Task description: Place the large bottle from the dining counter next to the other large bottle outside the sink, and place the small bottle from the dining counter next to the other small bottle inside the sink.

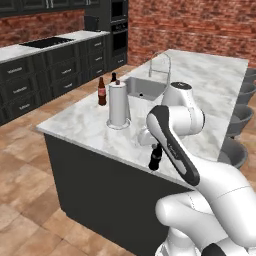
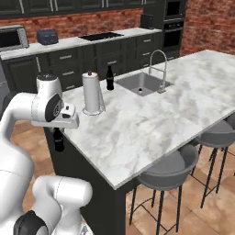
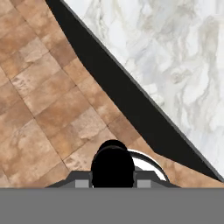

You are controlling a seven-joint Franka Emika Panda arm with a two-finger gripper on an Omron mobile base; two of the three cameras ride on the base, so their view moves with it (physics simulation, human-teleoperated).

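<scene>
While our two-finger gripper [image 3: 113, 183] is clamped on the short all-black narrow-necked bottle [image 1: 155, 156], hanging upright just off the near edge of the white-grey veined marble counter [image 2: 151, 119], the rectangular grey metal sink [image 2: 143, 83] lies ahead across the top. Our hand view looks straight down the bottle's cap; the left base view shows its full length.

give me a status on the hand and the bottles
Hand shut on small black bottle, hanging beside the dining counter edge over the floor. Brown cola bottle already by tall black bottle near sink. Paper towel roll stands on the route.
</scene>
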